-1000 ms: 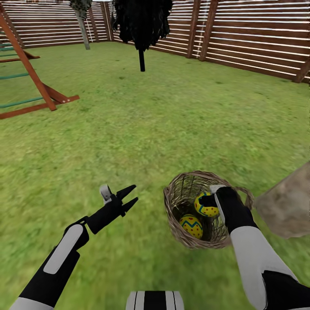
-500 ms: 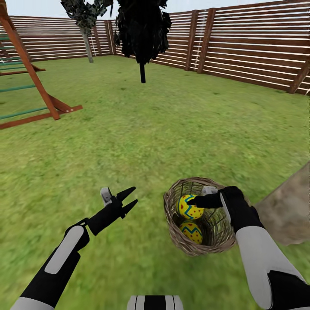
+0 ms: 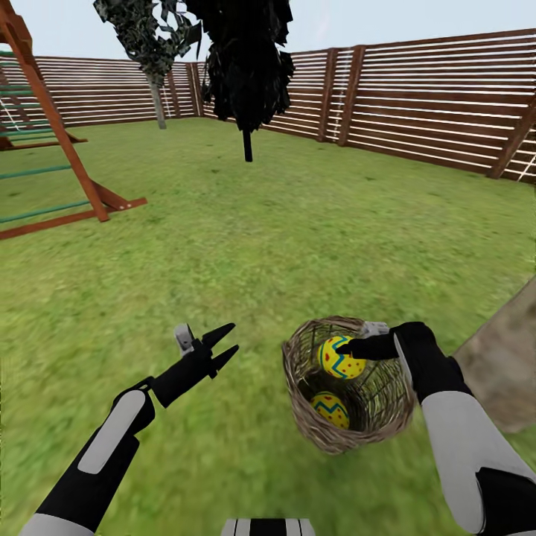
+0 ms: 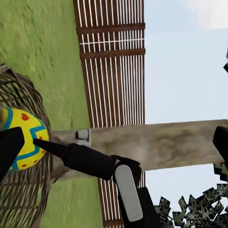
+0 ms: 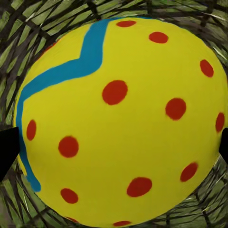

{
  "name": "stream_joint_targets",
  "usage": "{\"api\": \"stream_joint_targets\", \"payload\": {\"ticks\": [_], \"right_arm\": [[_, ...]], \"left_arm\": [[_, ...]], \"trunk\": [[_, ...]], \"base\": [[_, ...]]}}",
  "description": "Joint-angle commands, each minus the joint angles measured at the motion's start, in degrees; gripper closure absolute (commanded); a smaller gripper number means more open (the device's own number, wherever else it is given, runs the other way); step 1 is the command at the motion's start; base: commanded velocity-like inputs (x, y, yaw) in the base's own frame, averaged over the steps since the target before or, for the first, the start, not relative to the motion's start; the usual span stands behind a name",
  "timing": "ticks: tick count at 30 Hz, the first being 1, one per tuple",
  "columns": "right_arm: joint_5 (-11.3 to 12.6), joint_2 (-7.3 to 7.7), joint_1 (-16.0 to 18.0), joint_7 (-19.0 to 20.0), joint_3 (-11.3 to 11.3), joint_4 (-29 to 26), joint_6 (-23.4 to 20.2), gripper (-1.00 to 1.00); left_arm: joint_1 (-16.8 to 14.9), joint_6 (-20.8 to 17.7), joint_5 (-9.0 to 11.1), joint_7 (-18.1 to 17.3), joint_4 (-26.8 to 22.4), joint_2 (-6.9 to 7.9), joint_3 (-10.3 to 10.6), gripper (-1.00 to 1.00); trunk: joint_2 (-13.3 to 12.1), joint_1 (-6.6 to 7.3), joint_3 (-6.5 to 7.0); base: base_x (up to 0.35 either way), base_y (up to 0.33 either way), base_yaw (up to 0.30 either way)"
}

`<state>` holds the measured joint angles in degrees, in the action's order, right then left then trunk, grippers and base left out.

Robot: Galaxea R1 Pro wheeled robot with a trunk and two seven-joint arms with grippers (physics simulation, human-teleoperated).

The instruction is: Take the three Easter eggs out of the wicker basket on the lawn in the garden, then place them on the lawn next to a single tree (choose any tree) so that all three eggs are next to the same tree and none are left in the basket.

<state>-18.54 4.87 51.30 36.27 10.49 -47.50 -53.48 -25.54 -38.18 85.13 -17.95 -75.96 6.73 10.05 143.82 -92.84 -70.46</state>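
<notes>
One egg (image 3: pixel 340 357) is gripped by the right hand (image 3: pixel 350 350) inside the basket (image 3: pixel 305 372), near its rim, its fingers closed on it; in the right wrist view the egg (image 5: pixel 118 123) is seen between the fingertips. A second egg (image 3: pixel 330 410) lies at the basket bottom. The third cannot be seen. The left hand (image 3: pixel 223 342) is held open and empty over the lawn (image 3: pixel 260 238). A tree trunk (image 3: pixel 506 365) stands just beside the basket. No egg is placed yet: extraction under way, all placements are judged outstanding.

No readable text, label, brand, number or sign appears anywhere.
</notes>
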Motion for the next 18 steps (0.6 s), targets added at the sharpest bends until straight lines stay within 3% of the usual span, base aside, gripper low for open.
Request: {"api": "stream_joint_targets", "payload": {"ticks": [1,6,7,9,11,15,18], "right_arm": [[-0.62,0.00,0.03,0.55,0.14,-0.05,-0.13,1.00],[-0.59,0.04,0.03,0.65,0.14,-0.05,-0.06,1.00],[-0.57,0.09,0.03,2.57,0.66,-0.21,-0.05,1.00],[-0.64,0.29,0.03,7.74,7.94,-2.22,-0.05,1.00],[-0.70,0.46,0.03,10.91,10.97,-3.02,-0.05,1.00],[-0.62,1.41,0.03,17.86,11.96,-5.16,-0.05,1.00],[-0.54,1.71,0.01,20.90,13.55,-5.31,-0.05,1.00]], "left_arm": [[-0.03,-0.14,0.16,-0.06,-0.02,0.04,0.06,-1.00],[-0.03,-0.14,0.16,-0.06,-0.03,0.04,0.06,-1.00],[-0.03,-0.14,0.21,-0.06,0.01,0.04,0.04,-1.00],[-0.03,-0.14,0.21,-0.06,0.01,0.04,-0.02,-1.00],[-0.03,-0.14,0.21,-0.06,-0.03,0.04,-0.02,-1.00],[-0.03,-0.14,0.21,-0.06,-0.06,0.04,-0.03,-1.00],[-0.03,-0.14,0.21,-0.06,-0.07,0.04,-0.03,-1.00]], "trunk": [[0.00,0.05,0.18],[-0.07,0.18,1.29],[-0.08,0.20,1.51],[-0.11,0.25,1.96],[-0.13,0.31,2.40],[-0.19,0.41,3.29],[-0.23,0.49,3.95]], "base": [[-0.261,0.000,0.000],[-0.316,0.000,0.000],[-0.049,0.000,0.000],[-0.009,0.000,0.000],[-0.002,0.000,0.000],[-0.021,0.000,0.000],[-0.292,0.000,0.000]]}}
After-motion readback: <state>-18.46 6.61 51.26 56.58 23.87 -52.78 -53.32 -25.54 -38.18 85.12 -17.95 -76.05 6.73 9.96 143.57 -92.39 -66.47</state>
